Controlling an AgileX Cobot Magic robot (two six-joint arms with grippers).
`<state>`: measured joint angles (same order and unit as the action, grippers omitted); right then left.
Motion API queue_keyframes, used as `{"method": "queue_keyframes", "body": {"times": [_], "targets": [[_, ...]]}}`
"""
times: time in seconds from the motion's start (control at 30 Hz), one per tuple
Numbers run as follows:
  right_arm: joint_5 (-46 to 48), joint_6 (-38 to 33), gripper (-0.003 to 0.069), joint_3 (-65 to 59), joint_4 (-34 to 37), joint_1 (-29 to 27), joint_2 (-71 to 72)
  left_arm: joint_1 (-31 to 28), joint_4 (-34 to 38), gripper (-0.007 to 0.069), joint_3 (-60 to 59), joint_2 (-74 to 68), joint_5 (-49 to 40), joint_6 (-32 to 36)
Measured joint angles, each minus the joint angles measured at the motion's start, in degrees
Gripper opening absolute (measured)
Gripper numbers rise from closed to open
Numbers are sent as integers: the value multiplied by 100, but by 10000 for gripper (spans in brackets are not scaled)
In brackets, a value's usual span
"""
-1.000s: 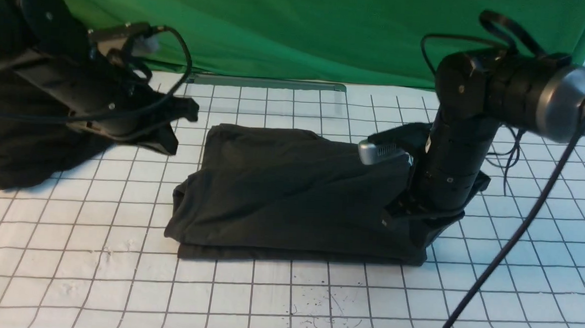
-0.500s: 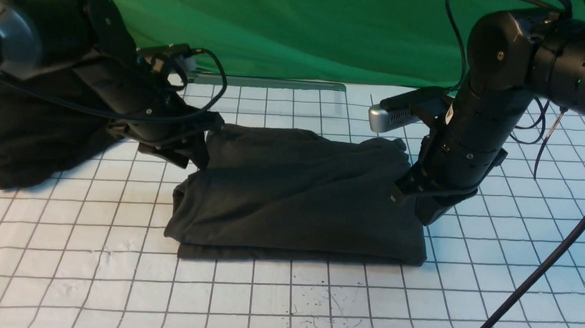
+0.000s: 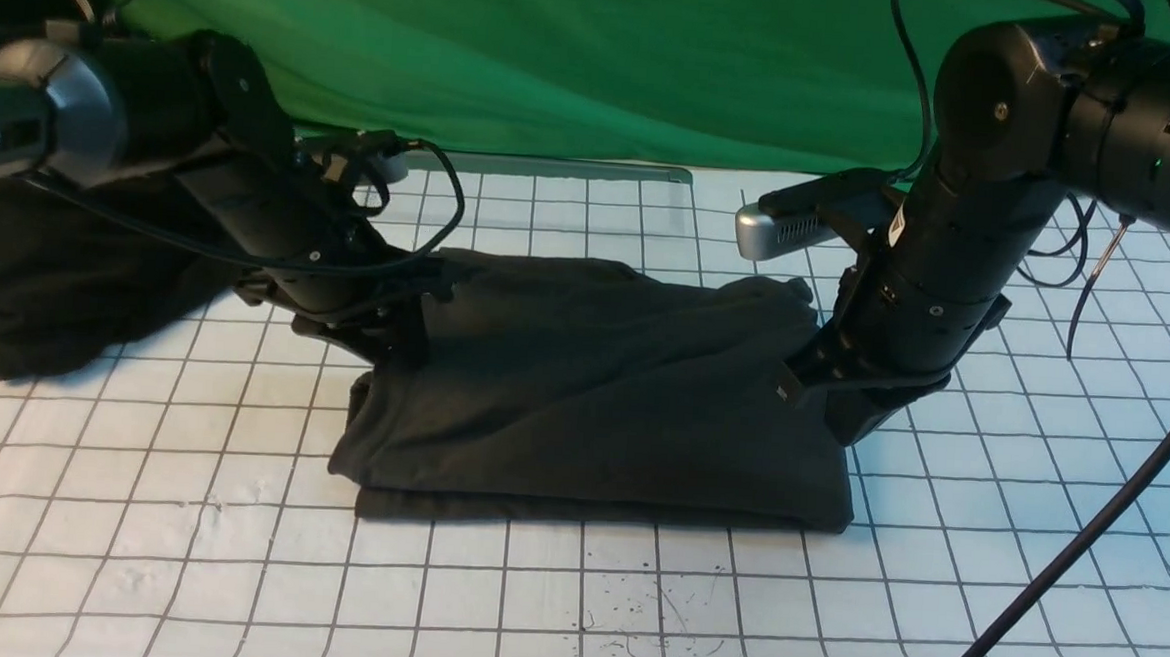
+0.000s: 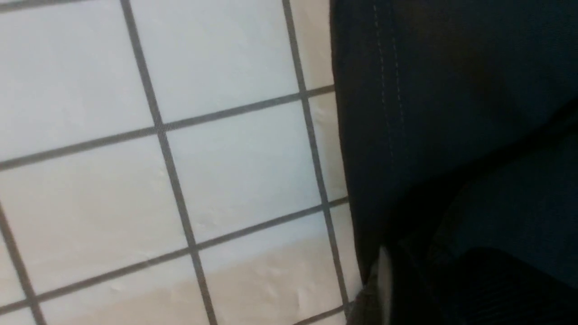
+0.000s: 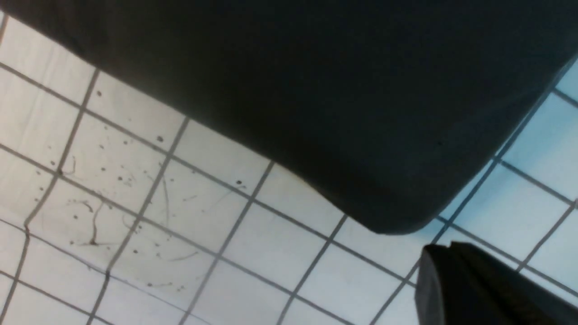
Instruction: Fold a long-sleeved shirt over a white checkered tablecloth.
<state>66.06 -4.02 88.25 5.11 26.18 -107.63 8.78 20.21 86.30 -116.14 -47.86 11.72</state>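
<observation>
- We see the long-sleeved shirt [image 3: 592,389] folded into a thick, roughly rectangular dark grey bundle. It lies in the middle of the white checkered tablecloth [image 3: 183,548], which covers the worktop.
- The shirt's stacked layers show along its near edge, and the cloth bulges out at its left end.
- The left tool [image 3: 399,334] is down at the shirt's rear left corner and touches the cloth there.
- It is dark against dark fabric, its jaws are partly open, and we cannot tell whether they hold any cloth.
- In the left wrist view a stitched hem of the shirt [image 4: 451,113] runs beside bare squares of the tablecloth [image 4: 226,167].
- The right tool [image 3: 860,428] hangs just beside the shirt's right edge, its tip pointing down toward the tablecloth.
- Its jaws are clenched on nothing. In the right wrist view the fingertips [image 5: 460,280] sit together over bare squares, apart from the shirt's rounded corner.
- A heap of black cloth [image 3: 57,281] lies at the far left behind the left arm, apart from the shirt.
- A green fabric sheet [image 3: 579,58] hangs along the rear of the worktop.
- Small black specks [image 3: 630,611] mark the tablecloth just in front of the shirt.
- A black cable [image 3: 1064,554] runs from the right arm down across the near right corner.
</observation>
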Motion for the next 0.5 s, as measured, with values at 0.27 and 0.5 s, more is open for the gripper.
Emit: {"method": "queue_keyframes", "body": {"times": [0.27, 0.5], "targets": [[0, 0, -3, 0, 0, 0, 0, 0, -21, 26, 71, 0, -88, 116], [-90, 0, -2, 0, 6, 0, 0, -259, -351, 26, 200, 193, -241, -316]]}}
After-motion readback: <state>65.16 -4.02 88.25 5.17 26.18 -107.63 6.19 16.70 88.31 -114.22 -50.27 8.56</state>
